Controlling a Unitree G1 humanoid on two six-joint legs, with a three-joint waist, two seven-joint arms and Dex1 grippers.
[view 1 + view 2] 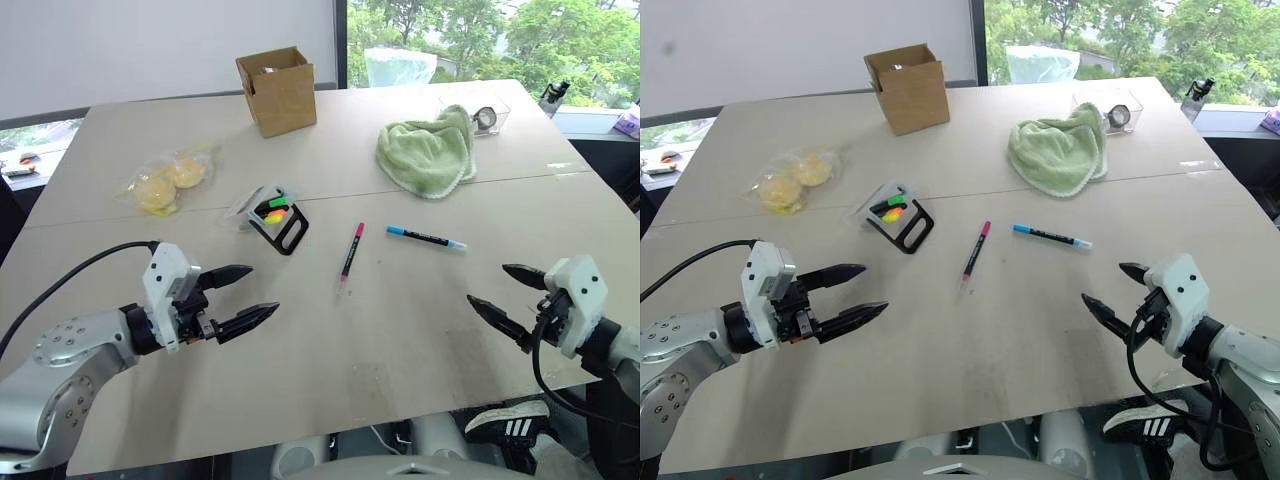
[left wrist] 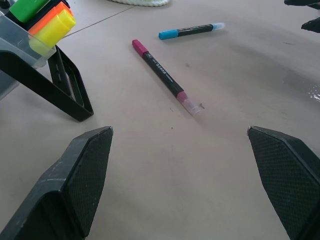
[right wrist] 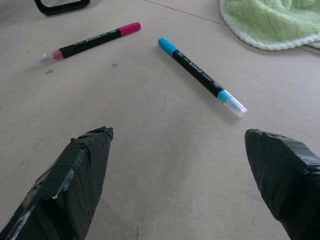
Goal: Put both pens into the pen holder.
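Table [image 1: 420, 330] holds both pens — pink pen [image 1: 351, 252], blue pen [image 1: 425, 237] — beside pen holder [image 1: 277, 217]; left tool [image 1: 242, 296], right tool [image 1: 508, 295] wide open, empty.

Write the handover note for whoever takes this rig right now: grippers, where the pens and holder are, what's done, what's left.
Left gripper: open, empty, above the table's near left.
Right gripper: open, empty, above the near right.
Pink pen: flat on the table, mid-table, right of the pen holder.
Blue pen: flat on the table, right of the pink pen, apart from it, near the green towel.
Pen holder: holds bright markers, neither pen.
Done: nothing yet.
Left: pick up both pens and put them in the holder.
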